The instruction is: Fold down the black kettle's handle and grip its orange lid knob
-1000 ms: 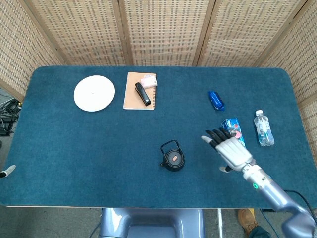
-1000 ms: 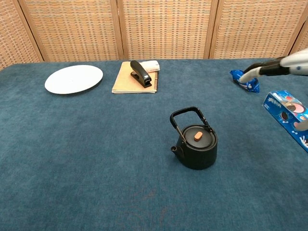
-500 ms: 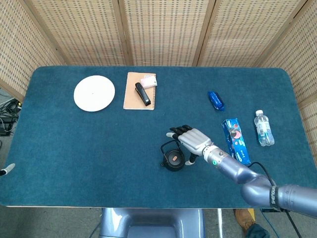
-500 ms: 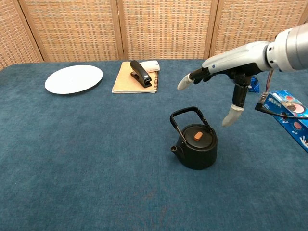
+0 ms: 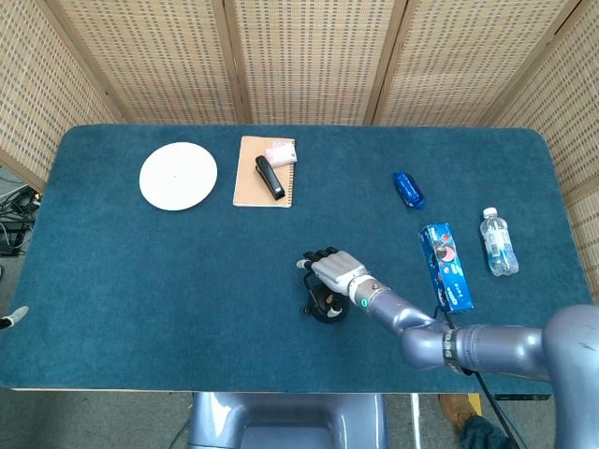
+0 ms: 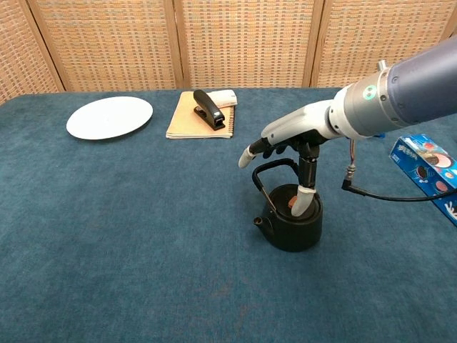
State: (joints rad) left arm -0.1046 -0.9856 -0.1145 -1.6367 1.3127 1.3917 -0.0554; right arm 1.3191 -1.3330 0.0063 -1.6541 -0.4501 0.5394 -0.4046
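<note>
The black kettle (image 6: pixel 288 232) stands near the middle of the blue table, its handle (image 6: pixel 258 171) upright. My right hand (image 6: pixel 289 134) hovers right over the handle, fingers spread and stretched to the left. Its thumb points down and its tip sits by the orange lid knob (image 6: pixel 290 206), which it partly hides. The head view shows the same hand (image 5: pixel 335 267) covering the far side of the kettle (image 5: pixel 323 308). The hand holds nothing. Only a small pale tip of my left hand (image 5: pixel 11 321) shows at the left edge.
A white plate (image 5: pixel 178 175) lies at the back left, next to a notebook (image 5: pixel 251 178) with a black stapler (image 5: pixel 270 176) on it. To the right are a blue packet (image 5: pixel 408 190), a blue cookie box (image 5: pixel 445 265) and a water bottle (image 5: pixel 497 241).
My right hand has swept left from beside the cookie box to above the kettle. Its thumb has come down onto the lid by the knob. The kettle has not moved.
</note>
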